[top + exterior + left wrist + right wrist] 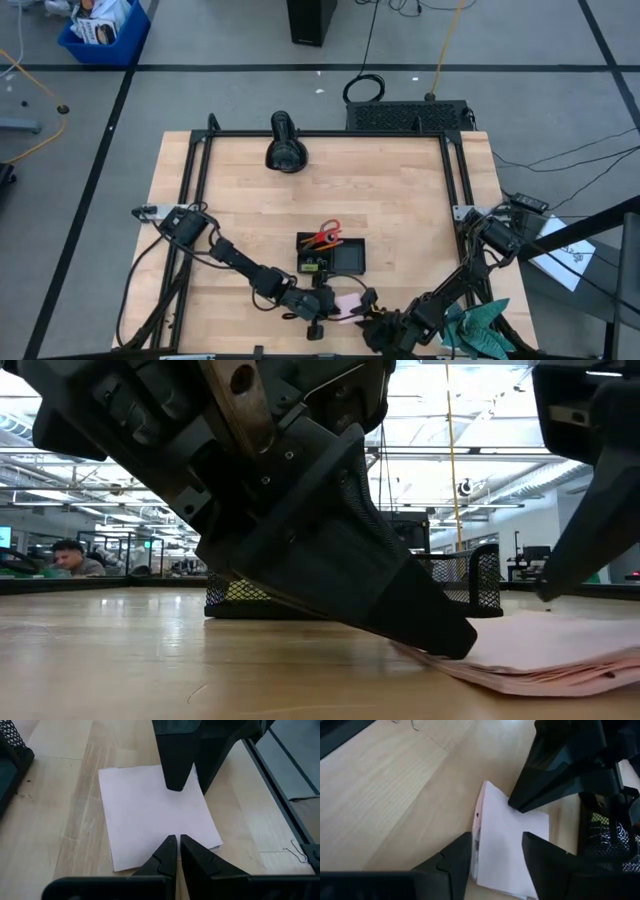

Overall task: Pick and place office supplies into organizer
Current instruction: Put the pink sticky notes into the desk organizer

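Pink sticky-note pad (152, 815) lies flat (edges fanned) beside organizer (333, 254).

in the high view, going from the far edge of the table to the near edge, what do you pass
black cylindrical device → red-handled scissors → black organizer tray → pink sticky-note pad, with the left gripper and right gripper at it

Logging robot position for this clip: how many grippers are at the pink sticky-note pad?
2. The left gripper, fingers shut, is at one edge of the sticky-note pad; the right gripper, fingers open, straddles the opposite edge.
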Controlling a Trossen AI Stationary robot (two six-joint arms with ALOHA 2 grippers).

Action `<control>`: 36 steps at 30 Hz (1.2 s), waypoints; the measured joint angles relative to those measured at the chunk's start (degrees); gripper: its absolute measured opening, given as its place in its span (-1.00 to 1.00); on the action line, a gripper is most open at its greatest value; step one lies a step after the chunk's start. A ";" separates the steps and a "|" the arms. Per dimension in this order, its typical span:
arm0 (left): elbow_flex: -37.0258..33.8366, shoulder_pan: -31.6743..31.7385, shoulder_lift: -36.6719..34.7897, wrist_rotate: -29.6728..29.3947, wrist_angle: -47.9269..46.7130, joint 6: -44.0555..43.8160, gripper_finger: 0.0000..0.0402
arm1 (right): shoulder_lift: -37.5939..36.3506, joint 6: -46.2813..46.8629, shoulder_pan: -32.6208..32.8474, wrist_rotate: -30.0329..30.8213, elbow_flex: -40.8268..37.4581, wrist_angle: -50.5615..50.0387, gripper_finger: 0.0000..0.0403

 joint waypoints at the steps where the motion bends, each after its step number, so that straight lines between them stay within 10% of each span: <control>1: 0.00 0.00 0.00 0.01 -0.05 -0.02 -0.85 | 0.01 0.29 -0.02 -0.04 0.00 -0.08 -0.20; 10: -0.02 0.02 0.00 0.22 -0.20 -0.54 -0.85 | 0.09 0.92 -0.37 -4.45 -0.02 -1.09 -0.94; 25: -0.17 -4.48 -9.08 -2.94 -1.89 11.64 -0.85 | 0.03 -1.72 1.70 7.07 8.22 -14.40 -0.99; 36: -0.37 -14.18 -15.85 -21.08 -11.35 13.65 -0.85 | 0.10 2.57 1.62 16.05 17.91 -25.19 -1.00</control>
